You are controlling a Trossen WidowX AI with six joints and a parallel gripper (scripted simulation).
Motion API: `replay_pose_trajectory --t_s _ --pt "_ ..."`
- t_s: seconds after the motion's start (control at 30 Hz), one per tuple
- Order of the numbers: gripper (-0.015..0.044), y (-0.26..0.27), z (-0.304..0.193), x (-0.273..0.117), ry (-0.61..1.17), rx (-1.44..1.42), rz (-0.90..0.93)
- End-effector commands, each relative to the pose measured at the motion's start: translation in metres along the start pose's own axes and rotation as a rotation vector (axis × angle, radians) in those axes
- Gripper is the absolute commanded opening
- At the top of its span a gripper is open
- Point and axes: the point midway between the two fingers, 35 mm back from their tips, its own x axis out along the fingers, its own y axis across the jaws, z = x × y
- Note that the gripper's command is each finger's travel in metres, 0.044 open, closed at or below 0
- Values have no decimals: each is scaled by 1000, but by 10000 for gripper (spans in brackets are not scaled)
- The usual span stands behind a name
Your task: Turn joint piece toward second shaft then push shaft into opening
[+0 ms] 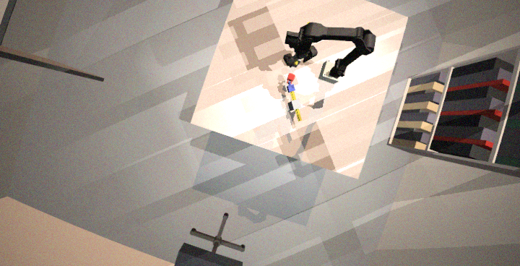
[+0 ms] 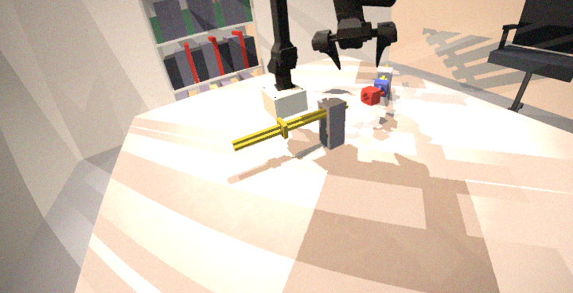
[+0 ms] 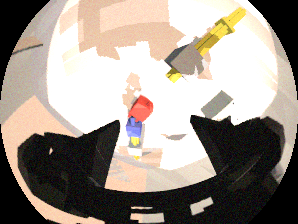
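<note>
The end effector (image 1: 293, 57) (image 2: 358, 67) (image 3: 155, 120) is spread, holding nothing, apart from the red joint piece (image 1: 290, 77) (image 2: 370, 95) (image 3: 142, 108) below it in the exterior view.

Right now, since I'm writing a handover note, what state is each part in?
Gripper: jaws wide open, nothing between them.
Red joint piece: free of the jaws, second shaft not in it.
Second shaft: through its block, end short of the red piece.
Second block: upright.
</note>
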Motion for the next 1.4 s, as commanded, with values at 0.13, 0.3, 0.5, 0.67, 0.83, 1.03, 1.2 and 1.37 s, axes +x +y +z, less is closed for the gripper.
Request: replay_pose_trajectory --t_s 0.13,0.3,0.5,0.67,0.83,1.03,1.2,1.37 --pt "440 -13 13 7 79 282 63" --pt "440 -20 20 10 126 444 101" --pt "440 -29 29 12 186 635 145" --pt "440 -33 32 13 213 714 163" --pt "440 -33 32 13 213 714 163" --pt "440 -34 35 12 203 693 165" --pt "440 -42 53 8 132 542 172" --pt "440 -53 73 2 61 386 165"
